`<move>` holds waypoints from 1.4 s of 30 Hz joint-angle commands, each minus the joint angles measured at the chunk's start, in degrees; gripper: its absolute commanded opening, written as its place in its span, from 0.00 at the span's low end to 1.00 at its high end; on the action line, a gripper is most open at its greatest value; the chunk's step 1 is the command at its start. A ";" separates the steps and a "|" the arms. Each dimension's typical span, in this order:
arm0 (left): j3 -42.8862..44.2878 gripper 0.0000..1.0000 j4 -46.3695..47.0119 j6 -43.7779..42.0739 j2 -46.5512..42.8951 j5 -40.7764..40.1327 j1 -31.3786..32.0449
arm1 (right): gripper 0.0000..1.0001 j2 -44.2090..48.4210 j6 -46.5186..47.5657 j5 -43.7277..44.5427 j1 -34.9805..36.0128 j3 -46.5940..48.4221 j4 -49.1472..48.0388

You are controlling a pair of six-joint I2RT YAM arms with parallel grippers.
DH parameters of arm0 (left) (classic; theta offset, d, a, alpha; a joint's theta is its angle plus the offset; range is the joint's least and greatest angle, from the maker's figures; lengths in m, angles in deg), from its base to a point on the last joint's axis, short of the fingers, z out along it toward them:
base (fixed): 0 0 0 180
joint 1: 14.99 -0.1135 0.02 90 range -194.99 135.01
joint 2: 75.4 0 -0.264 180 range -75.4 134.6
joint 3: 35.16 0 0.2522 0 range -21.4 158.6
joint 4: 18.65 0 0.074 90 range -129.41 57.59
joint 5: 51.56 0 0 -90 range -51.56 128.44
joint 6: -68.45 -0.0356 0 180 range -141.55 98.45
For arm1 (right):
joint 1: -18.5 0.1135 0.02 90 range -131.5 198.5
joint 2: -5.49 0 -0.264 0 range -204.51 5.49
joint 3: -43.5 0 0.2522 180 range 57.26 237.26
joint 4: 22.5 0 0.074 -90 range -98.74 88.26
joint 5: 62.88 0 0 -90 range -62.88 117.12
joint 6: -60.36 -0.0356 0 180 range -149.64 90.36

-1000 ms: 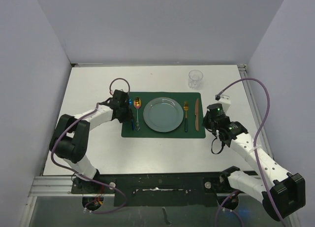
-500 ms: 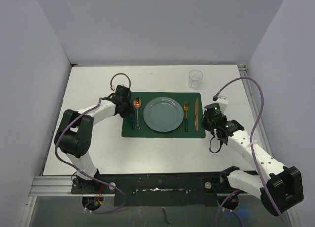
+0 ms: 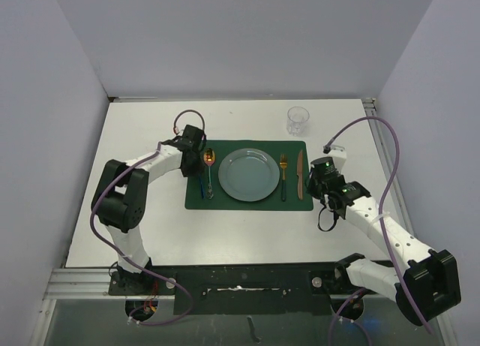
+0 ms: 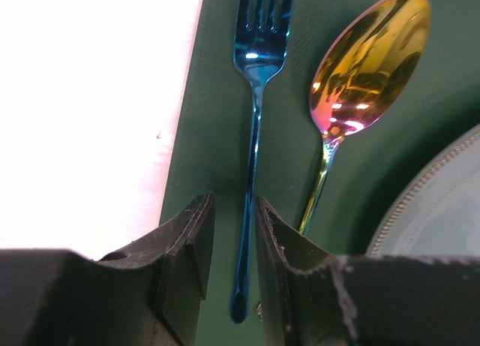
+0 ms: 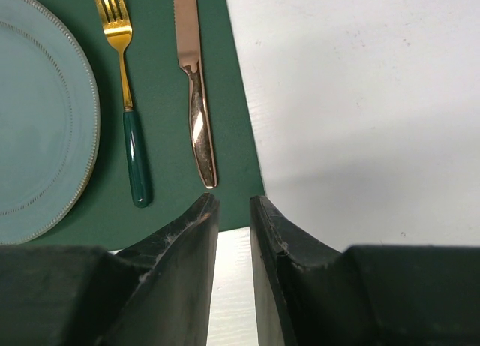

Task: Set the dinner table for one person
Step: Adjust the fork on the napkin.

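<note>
Directly beneath left hand [image 4: 230, 245]: dinner table [image 3: 150, 226], blue fork [image 4: 253, 128].

This is a robot test cell in a lab, no home dining room. Plain pale walls [image 3: 247, 38] box in the white table [image 3: 150, 233] on three sides, bare of any decoration. Metal rail [image 3: 82, 284] runs along the near edge, with both arm bases bolted to a black plate [image 3: 247, 280] there. Purple cables [image 3: 397, 154] loop loose off the two white arms. The only homely touch is a green placemat [image 3: 251, 203] with a plate [image 3: 248, 174] and cutlery, staged dead centre.
</note>
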 commanded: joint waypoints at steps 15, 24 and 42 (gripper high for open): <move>3.17 0.23 -0.72 -3.95 1.12 0.89 0.53 | 0.25 0.71 1.29 1.51 -0.82 -0.14 -2.47; 3.51 0.22 0.76 -4.34 1.38 3.80 0.72 | 0.25 0.13 1.27 1.82 -1.16 -0.14 -2.35; 5.54 0.12 -1.69 -5.31 3.35 3.15 0.72 | 0.25 0.28 1.62 1.88 -1.93 -0.57 -2.42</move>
